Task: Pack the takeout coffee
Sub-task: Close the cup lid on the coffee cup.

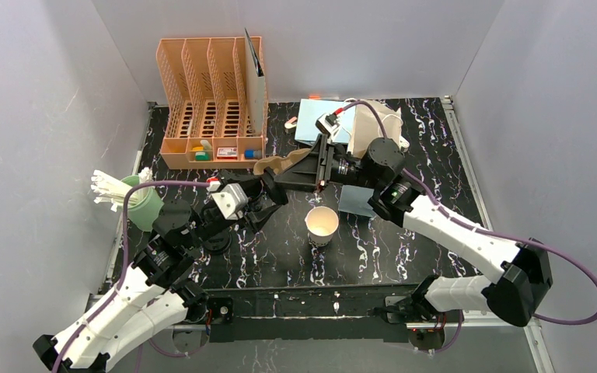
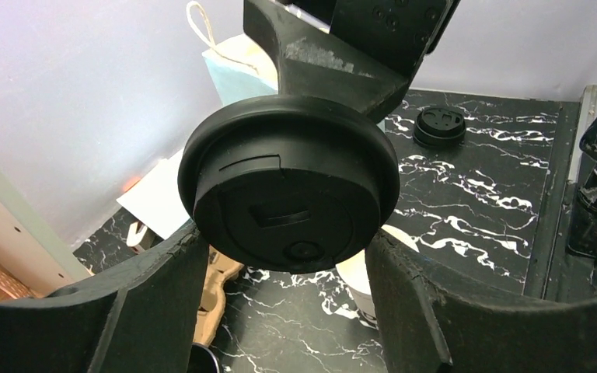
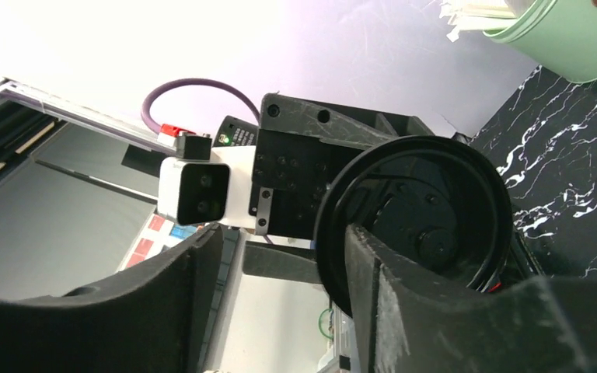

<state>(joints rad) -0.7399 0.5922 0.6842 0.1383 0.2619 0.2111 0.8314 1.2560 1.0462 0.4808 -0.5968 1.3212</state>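
Note:
A round black lid (image 2: 291, 183) hangs in the air between both grippers, above the marbled table. My left gripper (image 2: 288, 256) has its two fingertips against the lid's lower edge on either side, so it is shut on the lid. My right gripper (image 3: 284, 241) stands open: one finger lies against the lid (image 3: 412, 167) and the other is well clear of it. In the top view the left gripper (image 1: 268, 194) and right gripper (image 1: 295, 175) meet tip to tip. An open cup (image 1: 322, 225) with no lid stands just below them, and it shows as the cup (image 2: 355, 281) in the left wrist view. A second lid (image 2: 439, 126) lies on the table.
The brown pulp carrier (image 1: 280, 163) lies just behind the grippers, and the carrier (image 2: 215, 291) also shows in the left wrist view. The light-blue bag (image 1: 322, 120) lies at the back. An orange organizer (image 1: 210, 101) stands back left. A green cup (image 1: 144, 203) of white sticks is at the left edge.

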